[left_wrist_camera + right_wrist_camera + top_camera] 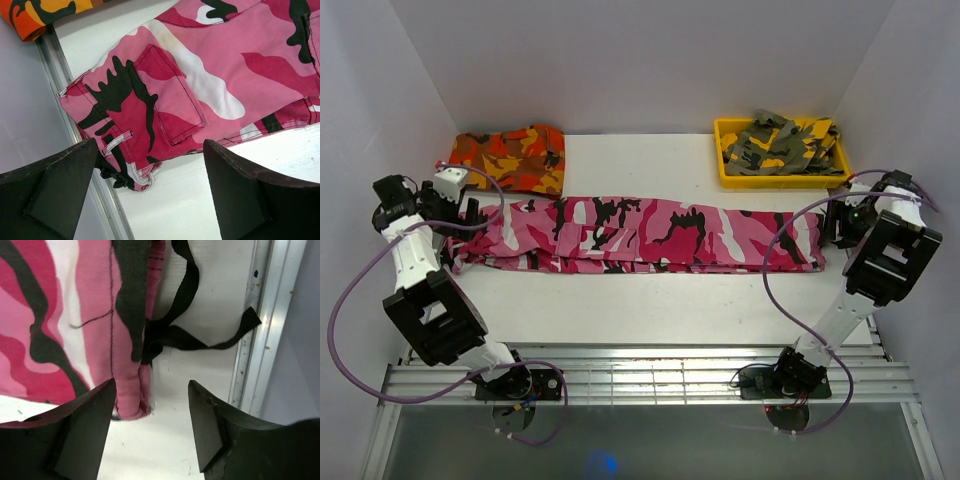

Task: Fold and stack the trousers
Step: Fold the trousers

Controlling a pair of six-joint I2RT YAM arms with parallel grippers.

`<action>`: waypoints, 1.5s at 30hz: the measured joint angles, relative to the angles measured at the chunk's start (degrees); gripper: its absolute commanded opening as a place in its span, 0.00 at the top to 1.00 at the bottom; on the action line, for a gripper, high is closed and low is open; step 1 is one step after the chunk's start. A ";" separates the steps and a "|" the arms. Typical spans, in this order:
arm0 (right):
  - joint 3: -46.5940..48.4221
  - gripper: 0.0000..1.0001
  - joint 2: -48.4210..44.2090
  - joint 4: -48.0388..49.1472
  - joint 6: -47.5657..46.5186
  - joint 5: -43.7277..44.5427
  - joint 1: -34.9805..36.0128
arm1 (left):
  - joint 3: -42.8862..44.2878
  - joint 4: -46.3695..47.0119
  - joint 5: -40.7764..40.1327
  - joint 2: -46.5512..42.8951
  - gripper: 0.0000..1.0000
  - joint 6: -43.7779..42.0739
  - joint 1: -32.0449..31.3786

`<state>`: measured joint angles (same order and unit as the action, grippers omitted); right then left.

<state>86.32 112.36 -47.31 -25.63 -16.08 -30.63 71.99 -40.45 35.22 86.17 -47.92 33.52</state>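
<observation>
**Top view.** Trousers [650,235], pink camouflage print, lie stretched left to right across the white surface [650,310], legs laid one over the other. Left end effector [472,215] sits at their left end, right end effector [840,228] just off their right end. An orange camouflage garment [510,158] lies folded at the back left, beside the trousers. A yellow bin [721,155] at the back right holds an olive camouflage garment [785,145].

**Left wrist view.** Fingers are spread wide with nothing between them, above the waist end of the trousers. A rear pocket [170,100] and a belt loop [117,142] show. The waist corner reaches the metal rail [65,107] at the surface edge.

**Right wrist view.** Fingers are spread and pinch nothing. The left finger overlaps the leg hem. A black strap [190,337] trails from the hem across the bare surface towards the rail.
</observation>
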 measured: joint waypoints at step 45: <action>10.40 0.92 10.78 -13.09 -3.91 -7.87 -1.75 | -21.05 8.87 -12.81 1.99 0.54 -38.58 -38.01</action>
<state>96.73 123.13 -60.40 -29.54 -23.94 -32.38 50.94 -31.57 22.41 88.16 -86.50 -4.49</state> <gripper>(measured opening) 0.081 0.534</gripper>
